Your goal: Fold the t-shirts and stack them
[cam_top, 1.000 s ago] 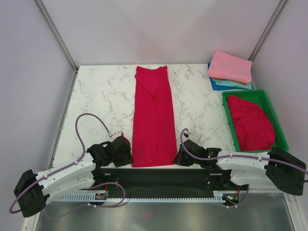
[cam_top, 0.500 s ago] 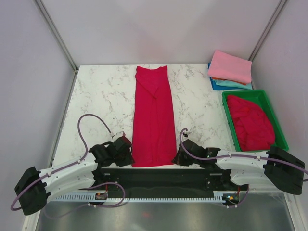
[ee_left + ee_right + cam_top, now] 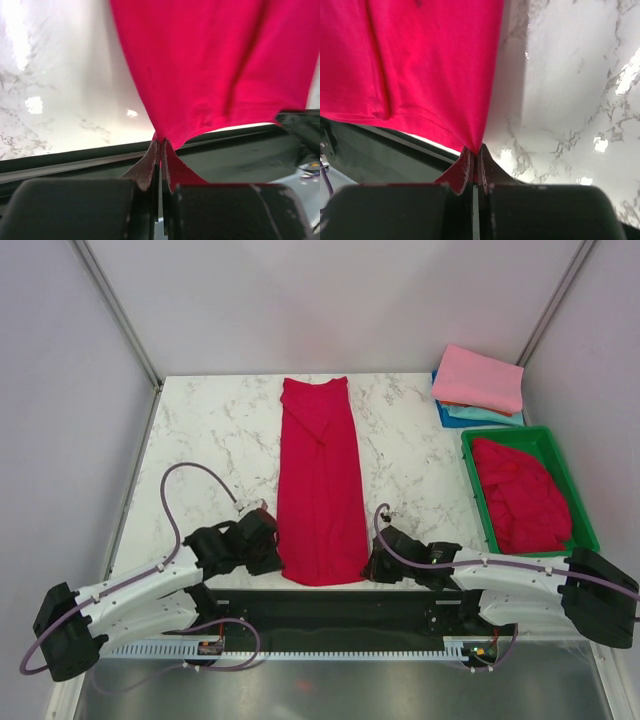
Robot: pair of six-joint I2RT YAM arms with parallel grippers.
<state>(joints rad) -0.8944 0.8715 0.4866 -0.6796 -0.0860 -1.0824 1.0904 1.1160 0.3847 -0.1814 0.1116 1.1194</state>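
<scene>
Left gripper (image 3: pixel 160 145) and right gripper (image 3: pixel 475 152) each clamp a near hem corner of the long red t-shirt (image 3: pixel 320 480), well left of the green tray (image 3: pixel 505 431); marble table (image 3: pixel 215 435) shows beside both long edges.

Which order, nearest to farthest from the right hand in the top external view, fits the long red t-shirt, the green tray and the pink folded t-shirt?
1. The long red t-shirt, its near corner pinched in the right hand.
2. The green tray, on the right.
3. The pink folded t-shirt, far right corner.
</scene>
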